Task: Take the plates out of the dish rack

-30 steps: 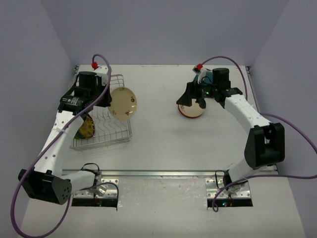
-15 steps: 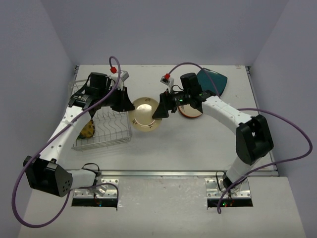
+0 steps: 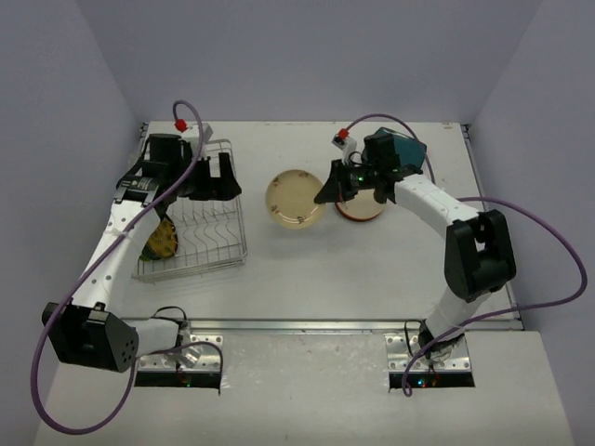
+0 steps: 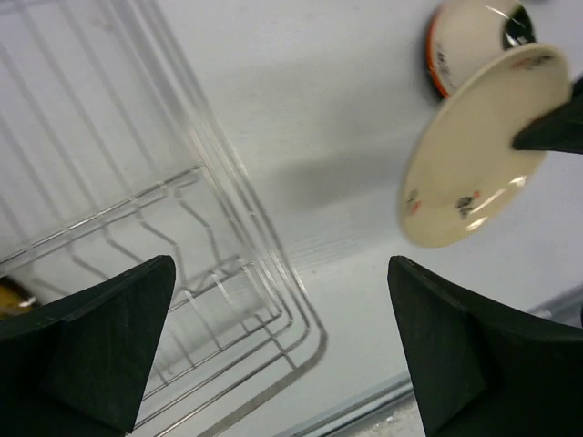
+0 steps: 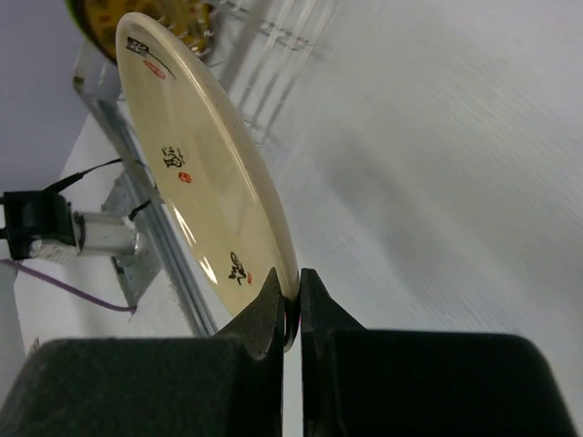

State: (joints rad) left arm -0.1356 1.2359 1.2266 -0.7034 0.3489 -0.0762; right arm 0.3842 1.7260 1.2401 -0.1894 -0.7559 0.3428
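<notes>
**Stock at this moment: dish rack, plates, both tools**

1. Dish rack (image 3: pixel 200 240): I log it on the left side of the tabletop (image 3: pixel 307 269), standing flat, its wavy divider wires mostly bare. One yellow-and-green plate (image 3: pixel 161 239) stands on edge at the rack's left end.
2. Cream plate (image 3: pixel 296 198): out of the rack, in the air between the rack and the right arm, tilted, with small red and black marks on its face. The right wrist view shows it edge-on.
3. Right tool (image 5: pixel 291 300): I see both fingers pinched narrow on the cream plate's rim.
4. Left tool (image 3: pixel 218 178): it hangs over the rack's far right part, fingers spread wide, with nothing between them. In its wrist view the rack's corner lies below.
5. Orange-rimmed plate (image 3: pixel 358 208): flat on the tabletop, just beside the cream plate, under the right wrist.
6. Teal dish (image 3: pixel 412 151): behind the right wrist, mostly hidden.
</notes>
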